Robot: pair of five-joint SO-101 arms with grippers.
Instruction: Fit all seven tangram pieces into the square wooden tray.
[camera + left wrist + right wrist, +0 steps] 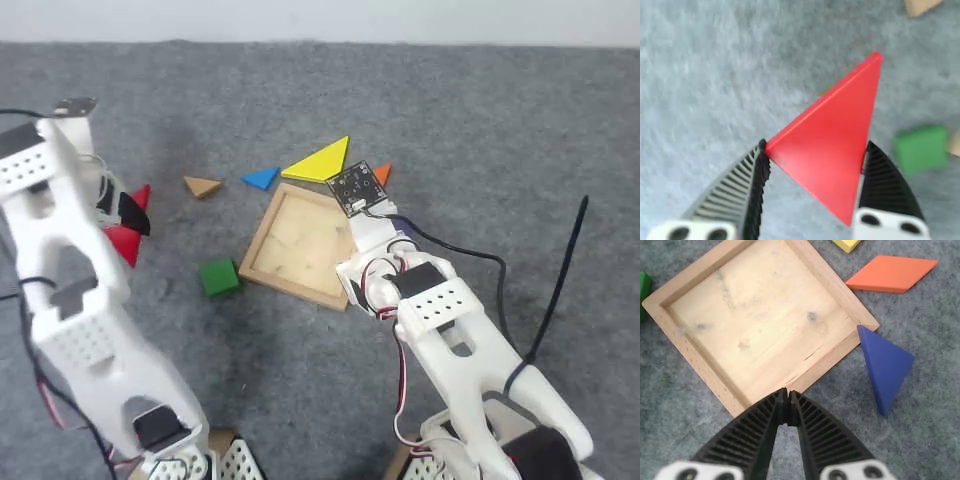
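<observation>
surface: grey carpet (500,120) | on it: wooden tray (300,240), green square (218,277), yellow triangle (322,163), tan triangle (202,186)

Tray (262,230) floor open from above and from the left

The right gripper (786,395) hangs over the right rim (dark blue triangle (884,365) just outside it). The green square (218,276) crowds the left corner, and the yellow triangle (322,162) lies near the far rim.

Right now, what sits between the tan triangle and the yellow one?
A small blue triangle, lying between the tan triangle and the yellow triangle in the high view.
</observation>
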